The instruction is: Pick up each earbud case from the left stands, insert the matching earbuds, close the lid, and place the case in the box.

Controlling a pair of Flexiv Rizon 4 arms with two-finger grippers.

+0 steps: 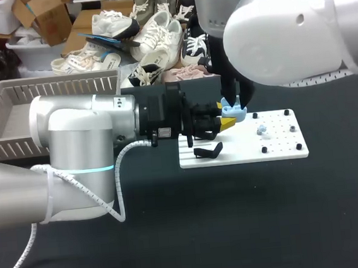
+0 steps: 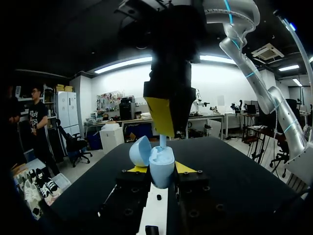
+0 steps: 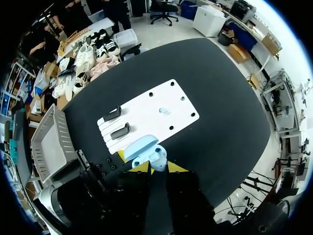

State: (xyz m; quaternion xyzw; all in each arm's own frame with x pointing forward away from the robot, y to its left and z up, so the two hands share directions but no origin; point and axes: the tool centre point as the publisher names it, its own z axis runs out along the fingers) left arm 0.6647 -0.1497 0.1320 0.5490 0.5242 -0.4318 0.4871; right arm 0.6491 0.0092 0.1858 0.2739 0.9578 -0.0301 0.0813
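My left gripper is shut on a light-blue earbud case, held well above the white board. The case's lid stands open. My right gripper comes down from above, shut on a light-blue earbud whose lower end is in the open case. In the right wrist view the earbud sits between that gripper's yellow tips, over the case's open base. In the head view the case shows where both grippers meet. Another earbud lies on the board.
A black stand sits empty at the board's left end; the right wrist view shows two stands. A slatted grey basket stands at the table's far left. Small black pegs dot the board's right part.
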